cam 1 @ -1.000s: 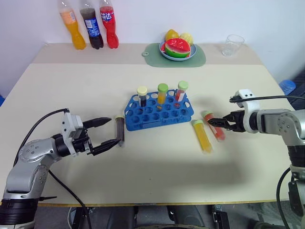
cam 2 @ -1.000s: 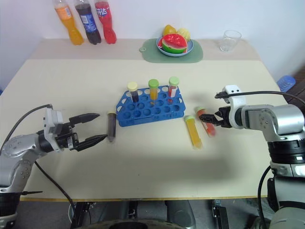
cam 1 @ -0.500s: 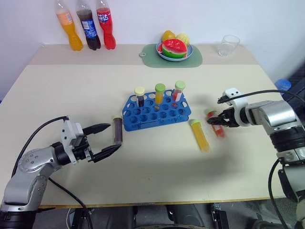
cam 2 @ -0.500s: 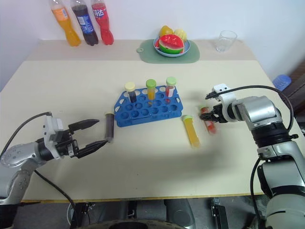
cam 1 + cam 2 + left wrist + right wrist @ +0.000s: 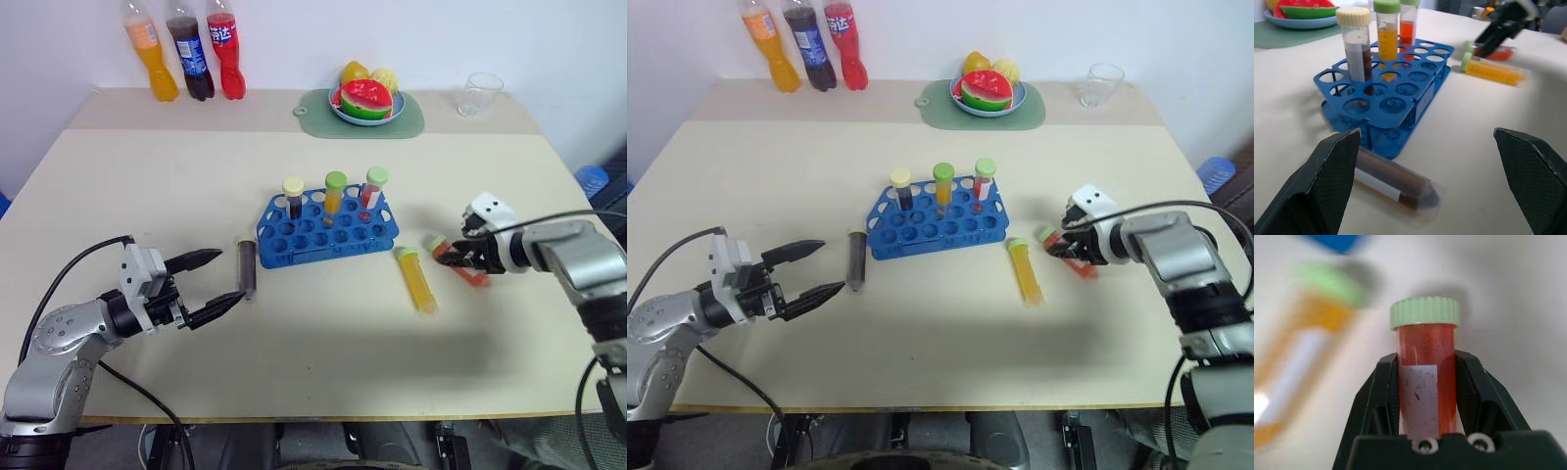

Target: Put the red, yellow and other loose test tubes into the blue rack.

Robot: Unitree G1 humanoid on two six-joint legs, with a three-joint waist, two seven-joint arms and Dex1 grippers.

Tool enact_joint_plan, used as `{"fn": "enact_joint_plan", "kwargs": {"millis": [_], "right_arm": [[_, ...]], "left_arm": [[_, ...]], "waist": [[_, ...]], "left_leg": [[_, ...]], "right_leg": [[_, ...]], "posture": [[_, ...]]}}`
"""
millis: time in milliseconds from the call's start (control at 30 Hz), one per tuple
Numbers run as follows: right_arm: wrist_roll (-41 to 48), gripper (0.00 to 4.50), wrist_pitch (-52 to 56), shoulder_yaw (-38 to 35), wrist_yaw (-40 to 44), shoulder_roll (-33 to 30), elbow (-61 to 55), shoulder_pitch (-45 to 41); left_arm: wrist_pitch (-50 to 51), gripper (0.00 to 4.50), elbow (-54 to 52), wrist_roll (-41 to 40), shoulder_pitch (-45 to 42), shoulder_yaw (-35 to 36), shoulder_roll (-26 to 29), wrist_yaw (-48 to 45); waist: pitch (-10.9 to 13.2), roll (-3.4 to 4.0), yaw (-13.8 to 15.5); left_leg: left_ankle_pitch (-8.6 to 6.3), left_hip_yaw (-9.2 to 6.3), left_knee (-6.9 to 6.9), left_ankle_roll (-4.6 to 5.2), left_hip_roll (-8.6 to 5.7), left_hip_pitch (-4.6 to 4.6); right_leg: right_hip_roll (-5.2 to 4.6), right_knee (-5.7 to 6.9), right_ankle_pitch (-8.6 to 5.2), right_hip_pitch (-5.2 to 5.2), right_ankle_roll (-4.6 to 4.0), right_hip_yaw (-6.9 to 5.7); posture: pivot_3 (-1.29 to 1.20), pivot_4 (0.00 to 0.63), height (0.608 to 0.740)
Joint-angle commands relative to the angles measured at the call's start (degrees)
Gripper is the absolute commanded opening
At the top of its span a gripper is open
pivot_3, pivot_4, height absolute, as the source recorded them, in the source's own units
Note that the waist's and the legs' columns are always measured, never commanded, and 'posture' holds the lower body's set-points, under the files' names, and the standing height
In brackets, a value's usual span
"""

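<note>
My right gripper (image 5: 1426, 396) pinches the red tube (image 5: 1425, 377) along its length, the blue rack (image 5: 326, 227) lying well to its left, while my left gripper (image 5: 214, 284) hangs spread beside the dark tube (image 5: 247, 266).

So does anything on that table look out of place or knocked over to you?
Nothing is spilled or broken. Two capped tubes lie flat on the table instead of standing in the blue rack: a dark tube at its left end and a yellow tube to its right. The right tool grips a red tube.
</note>
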Motion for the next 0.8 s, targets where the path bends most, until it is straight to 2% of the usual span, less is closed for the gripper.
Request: {"fn": "enact_joint_plan", "kwargs": {"millis": [33, 200, 433, 567, 800], "right_arm": [[5.6, 1.62, -7.2, -10.6, -1.8, 3.8, -9.7, 1.8], [7.5, 1.62, -13.7, -14.7, -11.4, 16.0, -18.3, 3.4], [9.7, 1.62, -18.6, -15.8, -18.7, 27.8, -16.7, 2.1], [7.0, 1.62, -23.1, -14.1, -21.9, 31.5, -15.1, 2.4], [5.9, 1.62, -24.1, -12.3, -22.0, 31.7, -15.1, 3.6]], "left_arm": [[-0.6, 4.5, 0.3, -0.4, -1.2, 0.5, 0.0, -0.6], [-0.8, 4.5, 2.1, 0.3, -3.7, -0.8, -0.7, -0.9], [-1.1, 4.5, 3.7, 0.7, -5.8, -1.5, -0.8, -1.3], [-1.1, 4.5, 4.0, 0.9, -6.5, -1.6, -0.8, -1.3], [-1.2, 4.5, 5.3, 1.5, -8.3, -1.6, -0.4, -1.7]], "waist": [[0.0, 0.01, -0.4], [0.0, 0.0, -0.7], [0.0, 0.01, -0.4], [0.0, 0.02, -0.5], [0.0, 0.02, -0.6]], "left_leg": [[0.0, 0.01, 0.01, 0.0, -0.01, 0.03], [0.01, -0.02, 0.03, -0.01, -0.01, 0.09], [0.02, -0.04, 0.04, -0.03, -0.03, 0.04], [0.02, -0.04, 0.03, -0.04, -0.05, 0.05], [0.02, -0.04, 0.03, -0.04, -0.08, 0.06]], "right_leg": [[0.01, 0.01, 0.0, 0.0, 0.0, 0.01], [0.15, 0.17, 0.0, 0.0, 0.01, 0.01], [0.01, 0.22, 0.0, -0.01, 0.01, -0.01], [0.03, 0.25, 0.0, -0.02, 0.0, -0.01], [0.03, 0.31, 0.0, -0.03, 0.0, -0.01]], "posture": [[0.0, 0.15, 0.74], [0.0, 0.15, 0.74], [0.0, 0.15, 0.74], [0.0, 0.15, 0.74], [0.0, 0.15, 0.74]]}}
